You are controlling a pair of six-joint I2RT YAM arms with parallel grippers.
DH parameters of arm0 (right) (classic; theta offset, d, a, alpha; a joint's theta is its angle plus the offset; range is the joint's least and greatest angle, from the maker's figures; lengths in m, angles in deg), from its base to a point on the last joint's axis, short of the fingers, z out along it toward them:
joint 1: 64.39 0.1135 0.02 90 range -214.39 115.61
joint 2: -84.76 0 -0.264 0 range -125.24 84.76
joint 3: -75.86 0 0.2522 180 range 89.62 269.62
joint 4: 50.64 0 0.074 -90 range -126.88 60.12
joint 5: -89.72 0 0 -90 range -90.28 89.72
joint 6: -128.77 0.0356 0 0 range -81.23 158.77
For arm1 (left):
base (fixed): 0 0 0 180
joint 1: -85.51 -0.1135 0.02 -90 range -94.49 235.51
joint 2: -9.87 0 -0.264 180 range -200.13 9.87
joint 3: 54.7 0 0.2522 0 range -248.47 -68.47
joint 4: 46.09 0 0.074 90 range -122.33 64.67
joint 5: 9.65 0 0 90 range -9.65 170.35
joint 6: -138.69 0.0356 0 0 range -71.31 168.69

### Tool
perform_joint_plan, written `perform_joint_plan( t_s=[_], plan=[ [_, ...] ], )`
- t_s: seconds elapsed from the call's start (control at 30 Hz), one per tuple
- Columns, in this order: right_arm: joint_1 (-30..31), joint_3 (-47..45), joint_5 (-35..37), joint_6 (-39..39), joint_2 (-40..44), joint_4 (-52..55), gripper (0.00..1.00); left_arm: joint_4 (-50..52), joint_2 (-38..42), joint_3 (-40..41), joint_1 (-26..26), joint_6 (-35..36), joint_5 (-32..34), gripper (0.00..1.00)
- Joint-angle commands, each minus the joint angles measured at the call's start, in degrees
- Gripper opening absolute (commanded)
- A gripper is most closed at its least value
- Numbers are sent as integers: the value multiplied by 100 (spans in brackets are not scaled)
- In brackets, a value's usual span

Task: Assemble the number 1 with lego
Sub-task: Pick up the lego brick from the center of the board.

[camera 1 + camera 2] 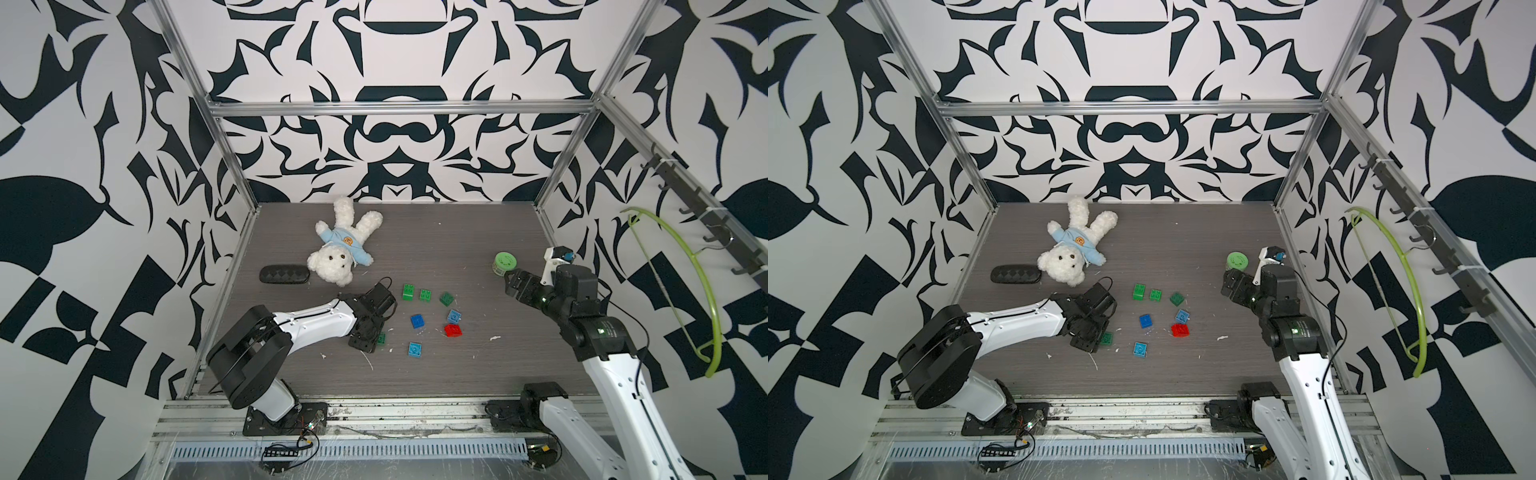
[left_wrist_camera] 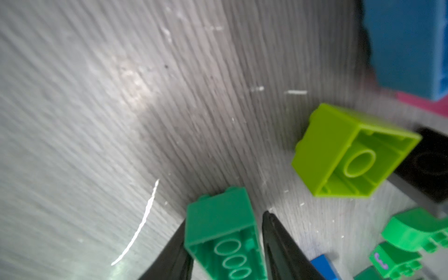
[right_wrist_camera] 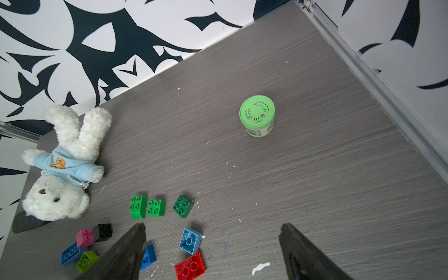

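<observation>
Left end effector (image 2: 225,215) closing around one green brick (image 2: 213,230), right end effector (image 3: 213,224) released. I count eleven more bricks (image 1: 417,320), one bear (image 1: 340,249), one jar (image 1: 505,264); near desk (image 1: 457,374) edge open.

I stand in a robot lab cell: metal frame (image 1: 399,109), black-and-white patterned walls (image 1: 83,124), grey bench (image 1: 457,374), slotted cable duct (image 1: 349,451) in front.

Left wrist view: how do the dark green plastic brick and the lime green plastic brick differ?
The dark green brick is long, three underside tubes; the lime green brick is square, one tube. The left gripper flanks the dark green; the lime lies free. Both lie tipped, undersides showing.
</observation>
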Motion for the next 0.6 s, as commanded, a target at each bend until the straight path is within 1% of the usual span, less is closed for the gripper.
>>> perform_joint_plan(
  t_s=[0.0,0.2,0.3,0.4,0.47,0.57],
  plan=[
    [3,181,-11,-100,2,50,89,-60,-254,111,3,22,-228,41],
    [2,27,-128,160,48,-34,87,-103,-15,379,1,119,-257,29],
    [4,68,-438,271,-18,46,86,-90,198,355,3,467,-227,24],
    [4,141,-1179,469,-148,158,84,-272,445,297,3,1113,-185,22],
    [5,126,-1944,659,-237,123,82,-619,696,306,3,1651,-160,21],
    [43,-76,-3063,1189,-318,-223,81,-1507,1133,432,3,2450,-175,20]
  ],
)
